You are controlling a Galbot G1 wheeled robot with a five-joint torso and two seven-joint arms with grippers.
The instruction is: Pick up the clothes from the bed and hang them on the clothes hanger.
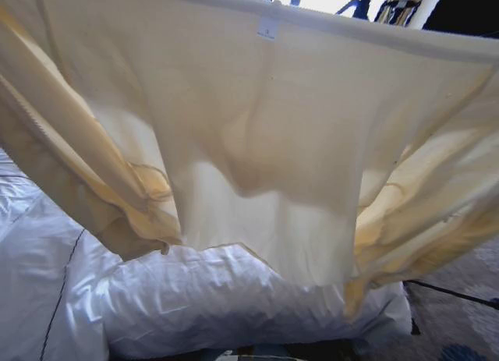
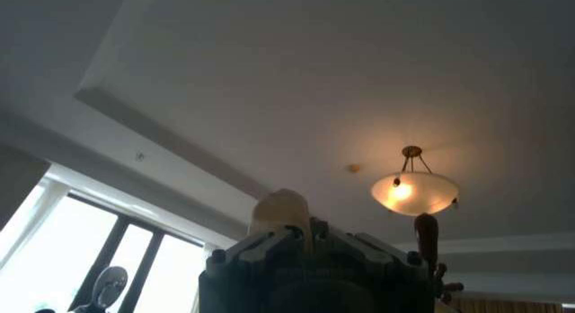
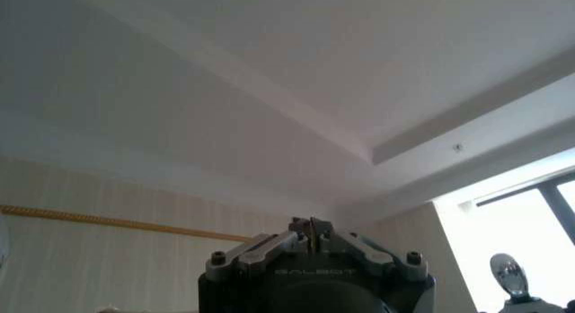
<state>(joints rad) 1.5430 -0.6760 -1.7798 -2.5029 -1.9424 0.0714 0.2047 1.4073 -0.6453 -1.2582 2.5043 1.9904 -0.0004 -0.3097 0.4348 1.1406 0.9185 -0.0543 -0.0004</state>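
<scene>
The clothes [image 1: 257, 119], a pale cream-yellow long-sleeved top, hang spread out wide across the head view, held up by the top edge with a small white label [image 1: 267, 28] near the middle. Both sleeves droop at the sides. Below it lies the bed [image 1: 195, 299] with its white quilted duvet. My left gripper [image 2: 283, 222] points up at the ceiling, shut on a fold of cream fabric [image 2: 279, 209] that sticks out between its fingers. My right gripper [image 3: 311, 232] also points up, fingers pressed together on a thin yellow edge. The top of the clothes hanger shows in the left wrist view.
Patterned carpet [image 1: 460, 314] and a thin black tripod leg [image 1: 452, 292] lie right of the bed. Overhead are a lit bowl lamp [image 2: 413, 192], the dark wooden top of the clothes hanger and a bright window [image 2: 108, 259].
</scene>
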